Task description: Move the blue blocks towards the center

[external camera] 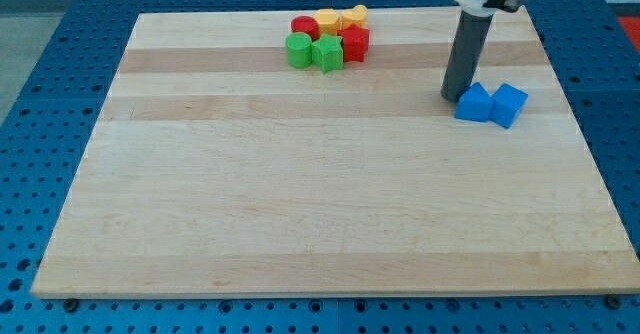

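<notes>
Two blue blocks lie side by side at the view's right on the wooden board (300, 204): a left blue block (474, 104) and a right blue cube (508, 105), touching each other. My tip (455, 96) stands at the upper left edge of the left blue block, touching or almost touching it. The dark rod rises from there toward the view's top.
A cluster of blocks sits at the view's top centre: a green cylinder (299, 50), a green block (327, 53), a red block (355, 43), a red cylinder (304, 25), a yellow block (328, 21) and a yellow block (354, 16). A blue perforated table surrounds the board.
</notes>
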You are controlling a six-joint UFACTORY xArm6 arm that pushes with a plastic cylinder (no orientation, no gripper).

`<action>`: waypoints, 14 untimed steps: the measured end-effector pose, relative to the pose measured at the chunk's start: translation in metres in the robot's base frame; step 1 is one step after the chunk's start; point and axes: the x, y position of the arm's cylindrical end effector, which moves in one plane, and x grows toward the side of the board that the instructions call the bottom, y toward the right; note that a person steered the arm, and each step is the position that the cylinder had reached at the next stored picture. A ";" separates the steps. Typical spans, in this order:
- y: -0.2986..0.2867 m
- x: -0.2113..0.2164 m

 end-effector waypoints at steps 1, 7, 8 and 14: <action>0.000 0.000; 0.080 -0.025; 0.097 -0.012; 0.054 0.005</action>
